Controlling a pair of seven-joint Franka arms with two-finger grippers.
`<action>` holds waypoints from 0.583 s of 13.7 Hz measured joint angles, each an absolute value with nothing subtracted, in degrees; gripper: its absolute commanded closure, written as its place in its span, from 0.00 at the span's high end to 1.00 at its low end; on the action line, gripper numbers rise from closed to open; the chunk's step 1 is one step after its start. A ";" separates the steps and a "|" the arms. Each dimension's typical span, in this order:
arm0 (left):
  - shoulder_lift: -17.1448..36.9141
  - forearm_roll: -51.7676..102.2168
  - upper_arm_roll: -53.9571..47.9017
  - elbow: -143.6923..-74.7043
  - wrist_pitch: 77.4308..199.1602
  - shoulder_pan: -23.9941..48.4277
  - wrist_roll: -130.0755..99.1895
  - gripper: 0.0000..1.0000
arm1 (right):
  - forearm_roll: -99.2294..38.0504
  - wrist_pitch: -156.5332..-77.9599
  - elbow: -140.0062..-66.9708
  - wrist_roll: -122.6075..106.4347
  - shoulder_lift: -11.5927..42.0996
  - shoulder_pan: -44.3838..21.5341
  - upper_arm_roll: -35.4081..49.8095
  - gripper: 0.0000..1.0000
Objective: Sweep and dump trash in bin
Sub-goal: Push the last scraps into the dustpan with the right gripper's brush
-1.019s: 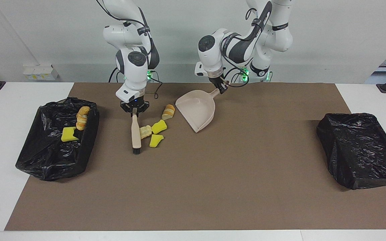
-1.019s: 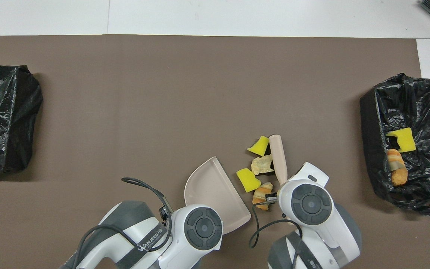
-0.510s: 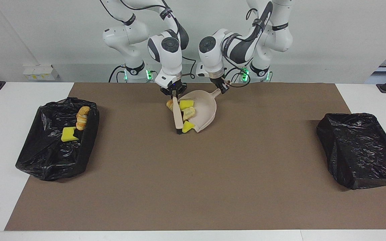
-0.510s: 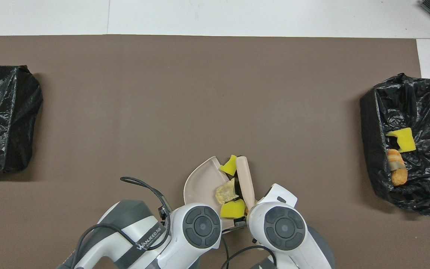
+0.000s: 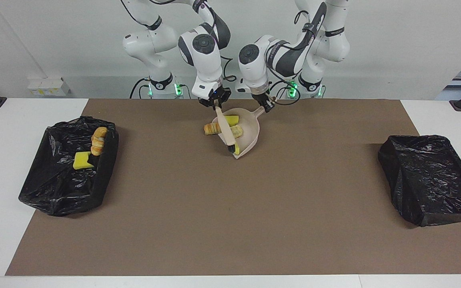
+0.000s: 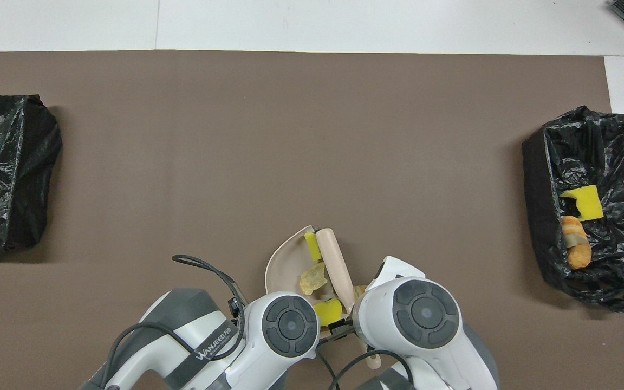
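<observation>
Trash (image 5: 232, 125) lies in dustpan (image 5: 249, 136) under right gripper (image 5: 215, 102).

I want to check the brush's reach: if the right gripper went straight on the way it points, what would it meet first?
Probably the dustpan: the right gripper points down along its brush into the pan; depth is uncertain.

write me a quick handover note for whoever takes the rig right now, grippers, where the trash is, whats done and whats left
Right gripper: shut on the brush, which lies across the dustpan's mouth.
Left gripper: shut on the dustpan handle, pan resting on the brown mat.
Trash: two yellow sponge chunks and a tan scrap are in the pan; one bread piece lies just outside the pan's rim, on the right arm's side of the brush.
Done: a sponge chunk and a bread piece already lie in the open bin at the right arm's end.
Left: sweep in the stray bread piece, then dump the pan in a bin.
</observation>
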State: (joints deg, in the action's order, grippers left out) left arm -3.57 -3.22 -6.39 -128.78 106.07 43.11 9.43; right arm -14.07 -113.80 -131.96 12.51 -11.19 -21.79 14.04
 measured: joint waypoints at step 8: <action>-3.56 -3.22 -6.26 -128.78 106.94 42.50 10.08 0.00 | -10.38 -103.65 -132.09 3.42 -14.26 -13.84 13.49 0.00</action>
State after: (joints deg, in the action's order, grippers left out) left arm -3.56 -3.22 -6.26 -128.78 106.94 42.50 10.08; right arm -10.38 -103.65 -132.09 3.42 -14.26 -13.84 13.49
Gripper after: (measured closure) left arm 0.678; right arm 0.744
